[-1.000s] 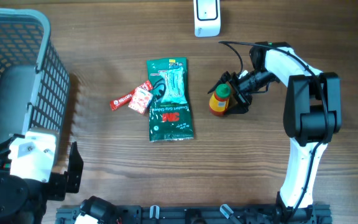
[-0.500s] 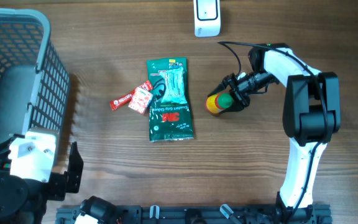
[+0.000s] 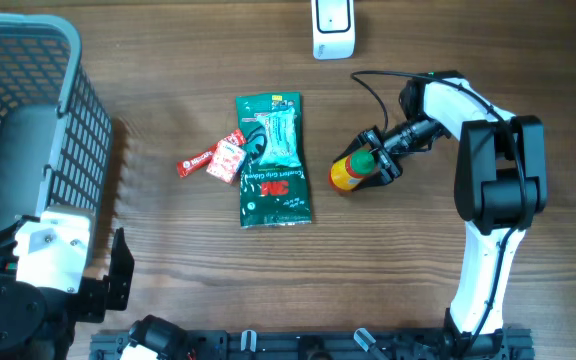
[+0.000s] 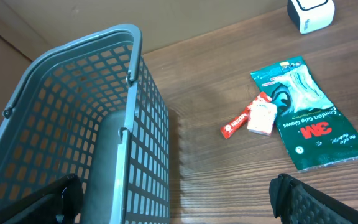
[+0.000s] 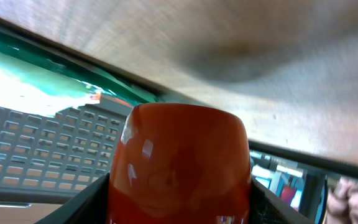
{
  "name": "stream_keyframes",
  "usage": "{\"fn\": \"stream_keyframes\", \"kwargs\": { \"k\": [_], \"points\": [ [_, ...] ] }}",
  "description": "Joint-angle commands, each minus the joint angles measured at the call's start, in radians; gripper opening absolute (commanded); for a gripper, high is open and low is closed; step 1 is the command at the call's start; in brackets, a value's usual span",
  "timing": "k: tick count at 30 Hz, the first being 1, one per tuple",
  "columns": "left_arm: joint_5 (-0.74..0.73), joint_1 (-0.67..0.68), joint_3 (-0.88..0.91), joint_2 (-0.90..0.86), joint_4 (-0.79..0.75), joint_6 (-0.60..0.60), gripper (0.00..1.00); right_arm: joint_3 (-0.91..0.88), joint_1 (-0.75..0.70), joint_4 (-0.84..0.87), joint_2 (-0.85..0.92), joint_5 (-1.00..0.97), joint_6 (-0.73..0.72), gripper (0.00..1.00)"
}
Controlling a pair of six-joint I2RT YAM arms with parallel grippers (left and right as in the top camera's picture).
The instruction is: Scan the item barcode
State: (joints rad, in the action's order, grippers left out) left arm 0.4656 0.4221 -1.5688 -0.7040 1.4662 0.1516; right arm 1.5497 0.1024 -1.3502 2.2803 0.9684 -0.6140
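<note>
Right end effector (image 3: pixel 373 165) is closed on the tilted bottle (image 3: pixel 345 175), just right of the glove packet (image 3: pixel 274 160) and well short of the scanner (image 3: pixel 333 27); the cap-end grip risks slippage in transit.

The green glove packet (image 4: pixel 309 115) reads "3M Comfort Grip Gloves".

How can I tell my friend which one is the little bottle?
Find the big green glove packet in the middle of the wooden table. Just to its right is the bottle, gripped by the right hand. It is the only round thing there, yellow-orange with a green cap, unlike the flat packet beside it.
</note>
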Motion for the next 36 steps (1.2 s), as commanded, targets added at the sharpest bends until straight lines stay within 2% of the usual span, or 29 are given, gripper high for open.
{"fn": "stream_keyframes", "kwargs": {
  "k": [1,9,12,13,21,25,28,36],
  "points": [
    [-0.009,-0.008,-0.002,-0.005,-0.002,-0.009,1.0,-0.007,0.001,-0.055,0.022,0.045,-0.054,0.5],
    [-0.009,-0.008,-0.002,-0.005,-0.002,-0.009,1.0,-0.007,0.001,-0.261,0.022,0.115,-0.039,0.52],
    [-0.009,-0.008,-0.002,-0.005,-0.002,-0.009,1.0,-0.007,0.002,-0.262,0.022,0.164,0.014,0.41],
    [-0.009,-0.008,-0.002,-0.005,-0.002,-0.009,1.0,-0.007,0.001,-0.262,0.022,0.185,0.029,0.41],
    [-0.009,-0.008,-0.002,-0.005,-0.002,-0.009,1.0,-0.007,0.001,-0.262,0.022,0.212,0.035,0.45],
    [-0.009,-0.008,-0.002,-0.005,-0.002,-0.009,1.0,-0.007,0.0,-0.255,0.022,0.184,0.026,0.4],
    [-0.009,-0.008,-0.002,-0.005,-0.002,-0.009,1.0,-0.007,-0.007,-0.25,0.022,0.101,-0.049,0.36],
    [-0.009,-0.008,-0.002,-0.005,-0.002,-0.009,1.0,0.018,-0.05,-0.262,0.006,0.107,0.012,0.37]
  ]
}}
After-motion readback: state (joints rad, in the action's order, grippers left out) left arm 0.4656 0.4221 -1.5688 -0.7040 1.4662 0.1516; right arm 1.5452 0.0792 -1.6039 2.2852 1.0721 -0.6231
